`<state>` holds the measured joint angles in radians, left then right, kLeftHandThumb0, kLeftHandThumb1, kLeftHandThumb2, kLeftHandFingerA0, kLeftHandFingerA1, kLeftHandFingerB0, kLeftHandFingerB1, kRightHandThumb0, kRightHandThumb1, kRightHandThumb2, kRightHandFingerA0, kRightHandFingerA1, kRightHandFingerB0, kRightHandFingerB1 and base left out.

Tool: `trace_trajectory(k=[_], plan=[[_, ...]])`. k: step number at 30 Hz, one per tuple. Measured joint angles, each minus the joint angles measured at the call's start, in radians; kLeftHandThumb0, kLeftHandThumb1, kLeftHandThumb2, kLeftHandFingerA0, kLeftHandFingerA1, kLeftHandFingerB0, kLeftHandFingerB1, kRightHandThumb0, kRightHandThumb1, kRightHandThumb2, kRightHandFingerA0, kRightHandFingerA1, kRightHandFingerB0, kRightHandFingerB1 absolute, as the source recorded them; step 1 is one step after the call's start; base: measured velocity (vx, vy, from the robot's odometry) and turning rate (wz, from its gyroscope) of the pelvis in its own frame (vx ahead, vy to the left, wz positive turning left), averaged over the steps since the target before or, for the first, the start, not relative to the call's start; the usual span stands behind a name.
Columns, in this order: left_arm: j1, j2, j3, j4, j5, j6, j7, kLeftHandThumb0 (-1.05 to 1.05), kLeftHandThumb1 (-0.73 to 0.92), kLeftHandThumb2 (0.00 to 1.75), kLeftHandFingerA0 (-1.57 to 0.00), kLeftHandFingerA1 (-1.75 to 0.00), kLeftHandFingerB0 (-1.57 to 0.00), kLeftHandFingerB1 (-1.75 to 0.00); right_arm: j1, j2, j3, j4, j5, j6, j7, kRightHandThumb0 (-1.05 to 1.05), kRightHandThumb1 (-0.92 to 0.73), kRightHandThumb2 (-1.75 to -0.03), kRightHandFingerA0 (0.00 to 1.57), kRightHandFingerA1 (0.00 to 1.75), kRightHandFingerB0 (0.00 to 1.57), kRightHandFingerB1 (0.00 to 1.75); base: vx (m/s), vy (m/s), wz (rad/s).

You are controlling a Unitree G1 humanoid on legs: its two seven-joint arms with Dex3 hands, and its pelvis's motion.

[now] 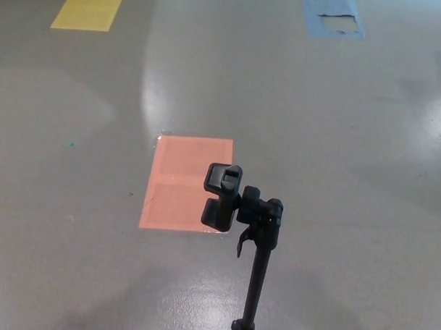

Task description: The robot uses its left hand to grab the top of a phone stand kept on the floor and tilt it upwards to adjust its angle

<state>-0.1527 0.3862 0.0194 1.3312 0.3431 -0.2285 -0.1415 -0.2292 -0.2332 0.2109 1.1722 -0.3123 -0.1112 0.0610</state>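
Phone stand [255, 260] stood upright on the floor [337, 140], at 6 o'clock of the frame; its clamp head [224, 198] overlapped the red floor marking [180, 182], unobstructed for grasping. Neither hand appeared; finger state was indeterminable.

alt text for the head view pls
A black phone stand rises from a grey floor, its clamp at the top. An orange patch lies behind it; yellow and blue patches lie farther off. Neither robot hand shows.
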Motion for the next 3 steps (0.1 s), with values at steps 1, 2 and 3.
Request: trace_trajectory(k=[1, 2, 3], plan=[[0.001, 0.000, 0.000, 0.000, -0.001, 0.000, -0.001, -0.71, 0.91, 0.67, -0.18, -0.29, -0.08, -0.23, 0.001, 0.000, 0.001, 0.000, 0.000, -0.001, -0.001, -0.49, -0.73, -0.73, 0.16, 0.36, 0.16, 0.33, 0.00, 0.000, 0.00], [0.003, 0.000, 0.000, 0.000, -0.004, 0.001, -0.003, -0.71, 0.91, 0.67, -0.18, -0.29, -0.08, -0.23, 0.002, 0.001, 0.003, 0.000, -0.001, -0.002, -0.002, -0.49, -0.73, -0.73, 0.16, 0.36, 0.16, 0.33, 0.00, 0.000, 0.00], [0.005, 0.000, -0.001, 0.000, -0.009, 0.003, -0.006, -0.71, 0.84, 0.70, -0.17, -0.31, -0.09, -0.19, 0.005, 0.002, 0.006, 0.000, -0.002, -0.003, -0.003, -0.49, -0.73, -0.73, 0.15, 0.36, 0.15, 0.33, 0.00, 0.000, 0.00]])
